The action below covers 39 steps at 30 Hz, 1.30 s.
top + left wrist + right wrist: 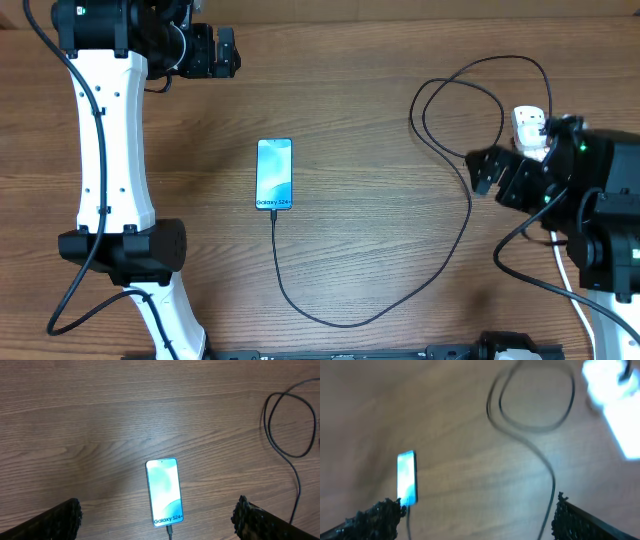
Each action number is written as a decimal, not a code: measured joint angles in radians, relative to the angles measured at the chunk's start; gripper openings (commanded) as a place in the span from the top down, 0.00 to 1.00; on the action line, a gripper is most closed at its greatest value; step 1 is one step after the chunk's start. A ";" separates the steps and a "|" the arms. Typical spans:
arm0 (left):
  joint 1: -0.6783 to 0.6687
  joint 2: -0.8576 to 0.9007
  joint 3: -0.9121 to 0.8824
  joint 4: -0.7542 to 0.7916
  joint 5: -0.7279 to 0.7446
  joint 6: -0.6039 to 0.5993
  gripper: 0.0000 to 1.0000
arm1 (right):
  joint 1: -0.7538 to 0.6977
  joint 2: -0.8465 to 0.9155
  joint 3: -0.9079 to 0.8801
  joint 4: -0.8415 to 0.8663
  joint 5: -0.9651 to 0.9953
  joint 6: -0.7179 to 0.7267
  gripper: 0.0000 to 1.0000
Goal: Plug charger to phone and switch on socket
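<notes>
Left gripper (157,512) wide open above phone (164,491), right gripper (475,510) wide open, empty

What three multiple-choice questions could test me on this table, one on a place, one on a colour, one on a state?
1. Where is the socket?
A. By the right arm
B. By the left arm
C. In the middle

2. What colour is the cable running to the phone?
A. Red
B. Black
C. Yellow

3. How is the phone's screen?
A. Lit
B. Dark
C. Covered

Answers:
1 A, since the white socket sits at the far right, partly under the right arm.
2 B, since a thin black line loops from the phone's end across the wood.
3 A, since the screen glows blue with white text.
</notes>
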 measured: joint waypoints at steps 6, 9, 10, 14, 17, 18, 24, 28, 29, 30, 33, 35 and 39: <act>0.000 0.000 0.000 0.000 0.000 0.000 0.01 | 0.023 -0.113 -0.104 0.210 0.061 -0.002 0.00; 0.000 0.000 0.000 0.000 0.000 0.000 0.00 | 0.025 -0.249 -0.216 0.317 0.081 -0.002 0.00; 0.000 0.000 0.000 0.000 0.000 0.000 0.00 | 0.026 -0.287 -0.248 0.338 0.086 -0.002 0.00; 0.000 0.000 0.000 0.000 0.000 0.000 0.00 | 0.044 -0.468 -0.420 0.439 0.098 -0.002 0.00; 0.000 0.000 0.000 0.000 0.000 0.000 0.00 | 0.062 -0.575 -0.536 0.514 0.106 -0.004 0.00; 0.000 0.000 0.000 0.000 0.000 0.000 0.00 | 0.071 -0.609 -0.576 0.547 0.113 -0.005 0.00; 0.000 0.000 0.000 0.000 0.000 0.000 0.00 | 0.131 -0.772 -0.780 0.730 0.174 -0.004 0.00; 0.000 0.000 0.000 0.000 0.000 0.000 0.00 | 0.135 -0.822 -0.888 0.813 0.198 -0.004 0.00; 0.000 0.000 0.000 0.000 0.000 0.000 0.00 | 0.135 -0.830 -0.910 0.826 0.202 -0.004 0.00; 0.000 0.000 0.000 0.000 0.000 0.000 0.00 | 0.135 -0.841 -0.933 0.840 0.209 -0.004 0.00; 0.000 0.000 0.000 0.000 0.000 0.000 0.00 | 0.135 -0.872 -0.988 0.869 0.225 -0.004 0.00; 0.000 0.000 0.000 0.000 0.000 0.000 0.00 | 0.135 -0.895 -1.020 0.877 0.232 -0.004 0.00; 0.000 0.000 0.000 0.000 0.000 0.000 0.00 | 0.135 -0.945 -1.078 0.901 0.237 -0.004 0.00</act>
